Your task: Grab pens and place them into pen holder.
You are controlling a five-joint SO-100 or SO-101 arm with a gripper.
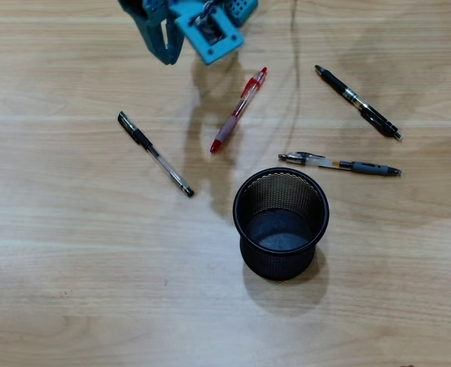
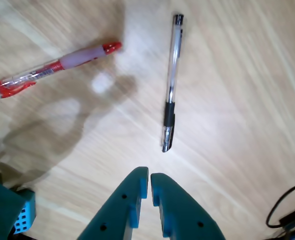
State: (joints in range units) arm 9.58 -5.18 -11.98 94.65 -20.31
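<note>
Jaws closed on nothing above wooden table (image 1: 73,267), four pens (image 1: 238,112) scattered around empty pen holder (image 1: 280,200)

Pale wood-grain table (image 1: 73,252) – smooth, faintly glossy; pen holder (image 1: 280,222) is black wire mesh (matt); clear pen (image 2: 171,80) shiny plastic.

Teal plastic end effector (image 2: 149,176), small screw holes.

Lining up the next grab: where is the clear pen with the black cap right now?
In the overhead view the clear pen lies diagonally on the table left of the red pen, up-left of the pen holder.
</note>
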